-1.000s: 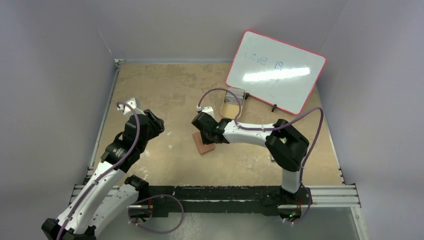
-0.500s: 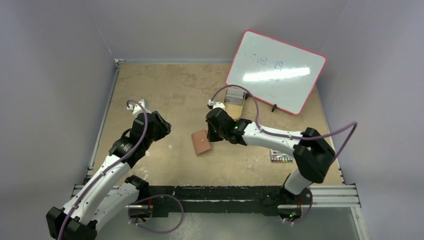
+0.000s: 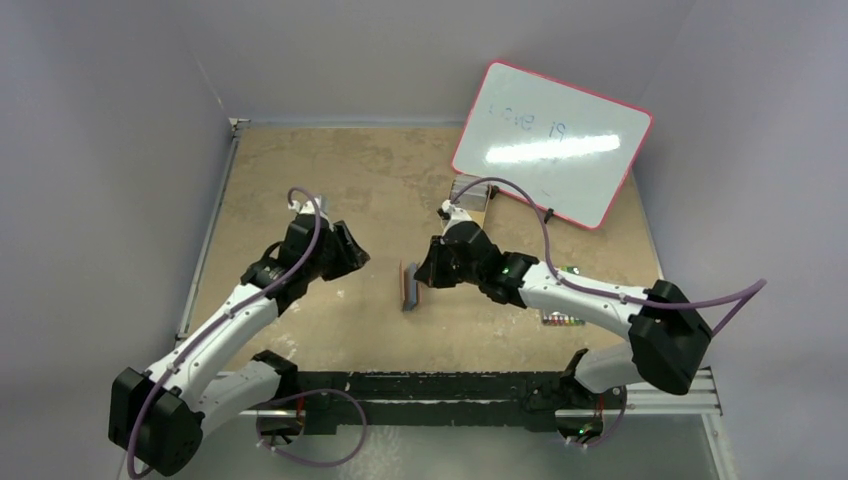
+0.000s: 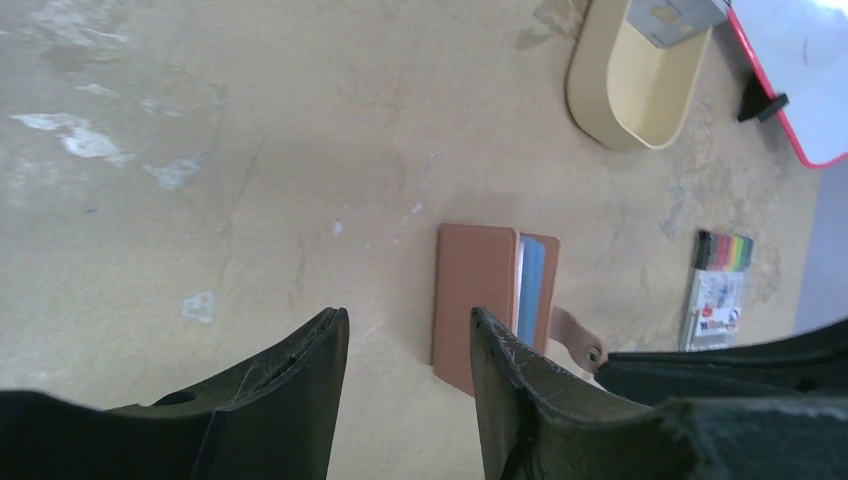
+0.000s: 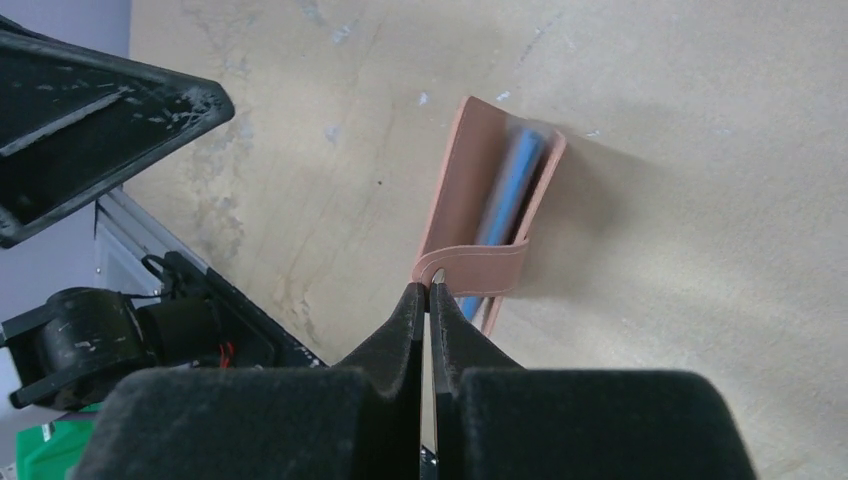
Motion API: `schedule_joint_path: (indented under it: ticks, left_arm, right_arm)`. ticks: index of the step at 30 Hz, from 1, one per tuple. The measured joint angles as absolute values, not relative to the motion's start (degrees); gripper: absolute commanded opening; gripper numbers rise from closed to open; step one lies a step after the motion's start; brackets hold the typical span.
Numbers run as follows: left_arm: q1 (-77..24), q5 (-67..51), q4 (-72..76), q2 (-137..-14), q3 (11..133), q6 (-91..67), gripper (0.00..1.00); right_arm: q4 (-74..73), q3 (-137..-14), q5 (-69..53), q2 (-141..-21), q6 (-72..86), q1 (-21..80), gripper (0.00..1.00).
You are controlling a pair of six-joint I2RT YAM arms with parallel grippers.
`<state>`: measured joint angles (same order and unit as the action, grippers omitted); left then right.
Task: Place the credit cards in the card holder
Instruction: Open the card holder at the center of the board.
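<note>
Status at this entry: task judged partly done. Card holder (image 4: 478, 300) was held up above the bench (image 4: 250, 150) near its middle, between your two arms, with its flap partly open and a light-blue card (image 4: 530, 285) showing inside. Whether that card was fully seated in a slot, the views did not show.

Your right gripper (image 5: 428, 290) had its jaws clenched on the snap tab (image 5: 480, 268) of the holder, apparently pulling the flap open. Your left gripper (image 4: 408, 318) hovered just beside the holder on the other side, jaws released and gripping nothing.

Remaining: at least one whitish-grey card (image 4: 675, 15) sat in the tan oval tray (image 4: 585, 70) at the far side, by the whiteboard (image 3: 550, 140). You could not count the cards from these views. Marker pack (image 4: 718, 290) lay off to the right, well apart from the holder.

Judgement: fetching from the tray and slotting were left to do.
</note>
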<state>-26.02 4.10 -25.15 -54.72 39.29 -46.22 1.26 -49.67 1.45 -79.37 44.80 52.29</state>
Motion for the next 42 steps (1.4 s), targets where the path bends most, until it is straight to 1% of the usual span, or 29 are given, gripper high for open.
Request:
schedule_joint_path:
  ticks: [7,12,23,29,36,42]
  left_arm:
    - [-26.0,-6.3,-17.1,-57.7,35.3,-48.0,0.52]
    - [-26.0,-11.3,-13.6,-58.5,34.1,-49.1,0.51]
    - [-26.0,-9.0,-16.5,-61.8,35.3,-47.8,0.51]
    - [-26.0,-9.8,-14.9,-62.2,35.1,-48.4,0.50]
    - [-26.0,-9.9,-14.0,-65.2,34.9,-48.9,0.50]
    - [-26.0,-13.0,-9.5,-68.5,33.4,-49.5,0.53]
  right_arm:
    - [1.8,-45.3,0.2,-78.1,45.0,49.0,0.00]
    - [2.5,-44.7,-1.7,-75.9,45.0,48.3,0.00]
    - [5.5,-45.7,-9.1,-76.6,45.7,48.1,0.00]
    - [8.3,-45.6,-12.6,-78.6,47.2,46.8,0.00]
    - [7.4,-44.8,-11.0,-78.4,47.3,45.7,0.00]
    - [5.7,-41.5,-9.4,-77.4,47.2,44.6,0.00]
